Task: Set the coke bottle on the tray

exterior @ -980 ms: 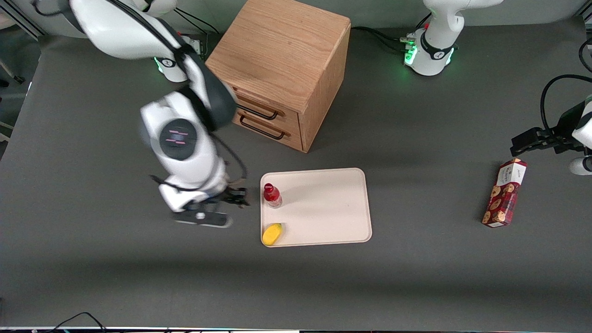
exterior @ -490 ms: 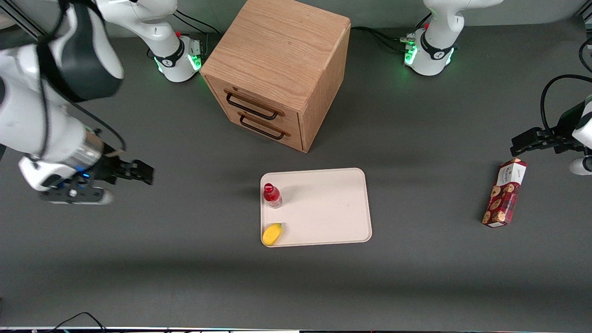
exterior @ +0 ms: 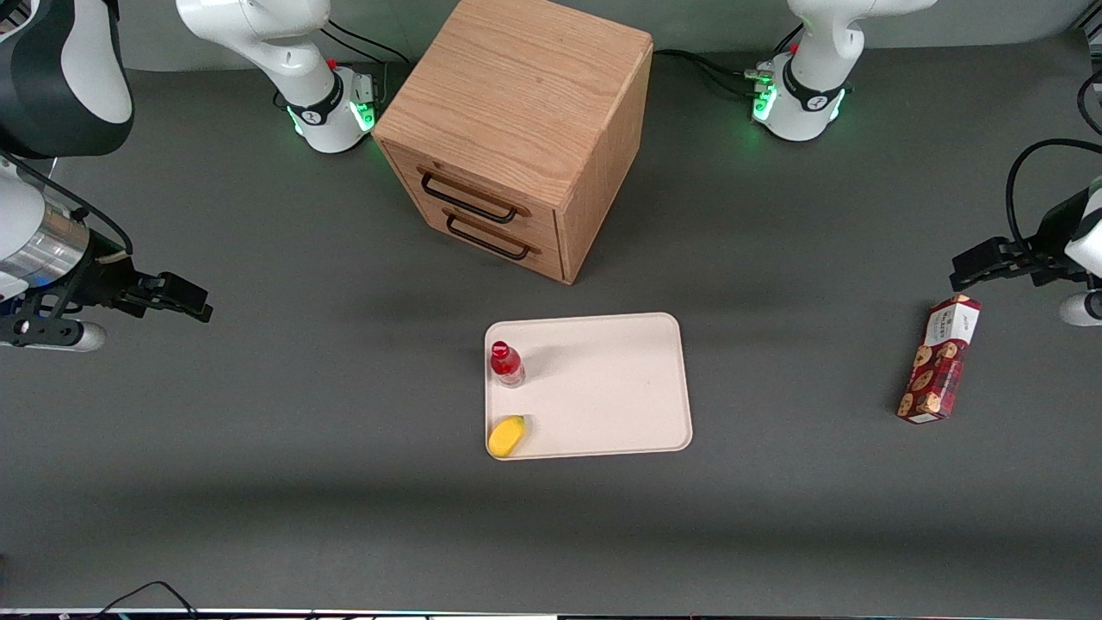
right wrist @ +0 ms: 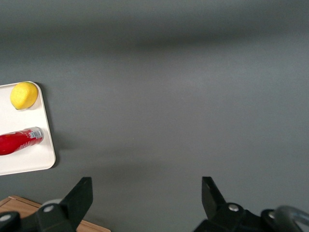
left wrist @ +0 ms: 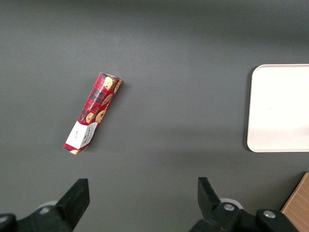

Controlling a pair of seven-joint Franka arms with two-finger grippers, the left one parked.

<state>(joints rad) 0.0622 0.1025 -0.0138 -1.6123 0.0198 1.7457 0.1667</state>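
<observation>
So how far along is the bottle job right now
It looks done: the bottle stands upright on the tray, near the edge toward the working arm, with the yellow fruit nearer the camera. Nothing is in hand: the gripper is open and empty, far off toward the working arm's end. Nothing seems left.

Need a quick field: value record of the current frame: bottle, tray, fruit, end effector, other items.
coke bottle: upright on the tray, near its edge toward the working arm
tray: flat on the table, in front of the drawer cabinet
yellow fruit: on the tray's corner, nearer the front camera than the bottle
end effector: open, holding nothing, at the working arm's end of the table
cookie box: lying toward the parked arm's end
task state: bottle on the tray
</observation>
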